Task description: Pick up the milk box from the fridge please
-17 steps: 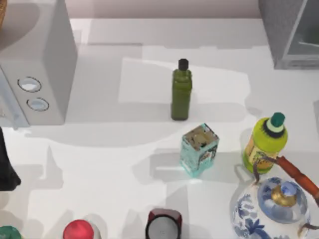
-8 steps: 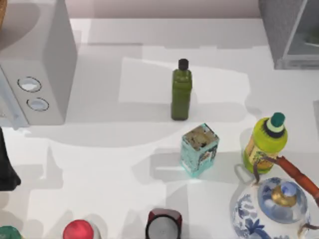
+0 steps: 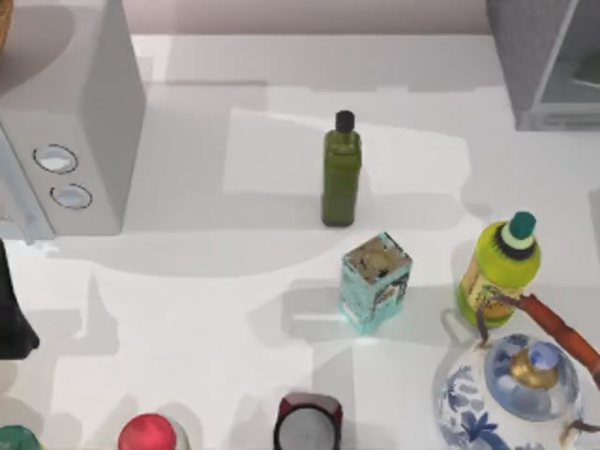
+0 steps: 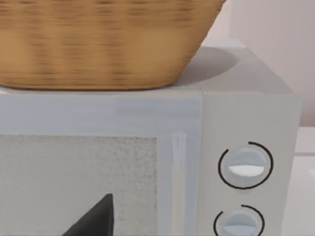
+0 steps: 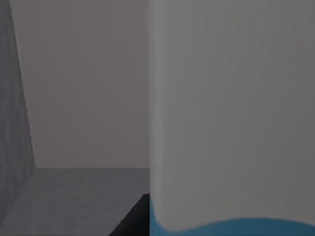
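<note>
Left arm (image 3: 13,309) apparently parked, table's left.

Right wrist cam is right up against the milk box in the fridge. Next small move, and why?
Probably shut the fingers on the milk box, then draw it back out. Its white upper face with the blue band below looms very near in the right wrist view, with the fridge wall and floor beside it, so further approach seems unnecessary.

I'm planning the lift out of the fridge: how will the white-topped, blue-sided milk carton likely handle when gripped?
The white-and-blue milk carton has broad flat faces, so it probably won't roll. Its surface looks smooth, so it may slip under a light squeeze. It stands tall inside the speckled dark-grey fridge, so a push up high could tip it. Weight can't be told.
</note>
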Controlling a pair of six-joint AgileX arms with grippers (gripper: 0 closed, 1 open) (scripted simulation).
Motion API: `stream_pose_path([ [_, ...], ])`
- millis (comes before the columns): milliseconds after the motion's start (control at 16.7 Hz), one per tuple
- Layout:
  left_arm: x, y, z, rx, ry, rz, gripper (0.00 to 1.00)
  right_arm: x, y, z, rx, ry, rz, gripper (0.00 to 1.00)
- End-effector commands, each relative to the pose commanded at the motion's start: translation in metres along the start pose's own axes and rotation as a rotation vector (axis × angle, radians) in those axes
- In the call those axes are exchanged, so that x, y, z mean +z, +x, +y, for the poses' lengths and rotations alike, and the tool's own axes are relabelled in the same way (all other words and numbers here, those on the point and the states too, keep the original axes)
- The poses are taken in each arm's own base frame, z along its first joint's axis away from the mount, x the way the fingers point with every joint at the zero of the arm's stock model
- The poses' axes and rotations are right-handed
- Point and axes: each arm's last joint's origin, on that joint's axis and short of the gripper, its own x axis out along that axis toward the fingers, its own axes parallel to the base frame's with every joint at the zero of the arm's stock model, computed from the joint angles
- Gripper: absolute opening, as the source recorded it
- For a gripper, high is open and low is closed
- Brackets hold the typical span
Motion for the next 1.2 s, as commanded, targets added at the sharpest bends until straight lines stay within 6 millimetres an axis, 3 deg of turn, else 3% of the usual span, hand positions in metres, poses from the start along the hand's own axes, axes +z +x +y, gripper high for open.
stream_pose_path([
  [420, 0.0, 0.0, 0.0, 0.0, 0.0, 0.0, 1.0, 0.002, 0.0, -0.002, -0.004, 0.002, -0.001, 0.0],
  [840, 0.0, 0.0, 0.0, 0.0, 0.0, 0.0, 1.0, 0.05, -0.001, -0.002, -0.003, 0.001, -0.001, 0.0],
  [1200, 0.0, 0.0, 0.0, 0.0, 0.0, 0.0, 1.0, 0.053, -0.009, -0.005, -0.009, 0.004, -0.011, 0.0],
])
